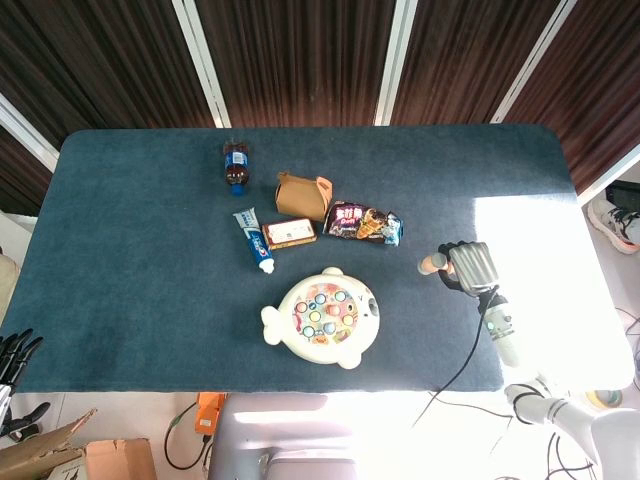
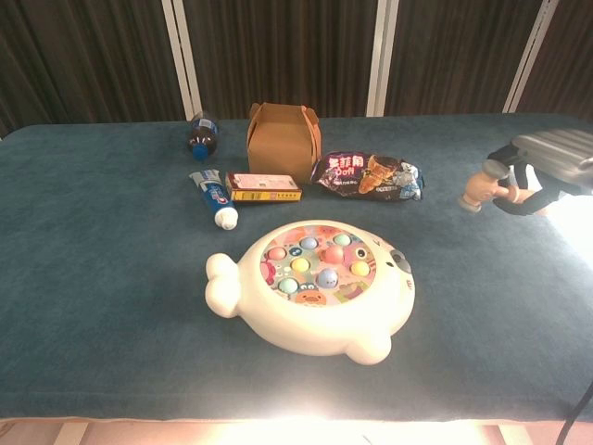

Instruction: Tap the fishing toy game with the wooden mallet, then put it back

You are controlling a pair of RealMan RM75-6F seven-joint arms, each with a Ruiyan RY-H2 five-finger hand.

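The right robot hand (image 2: 556, 162) is grasping the wooden mallet (image 2: 482, 187) by its handle, head pointing inward, carrying it above the tabletop (image 1: 130, 240) near the right edge. The fishing toy game (image 2: 310, 283) is sitting near the front edge's middle, awaiting a tap. The left robot hand (image 1: 14, 352) is hanging off the front-left corner, holding nothing, fingers apart.

We see a dark cola bottle (image 2: 201, 135) lying at the far side | brown cardboard box (image 2: 283, 139) beside it | toothpaste tube (image 2: 214, 198) left of a small flat carton (image 2: 264, 186) | snack packet (image 2: 369, 176) right of the box | all on the blue table (image 2: 102, 250)
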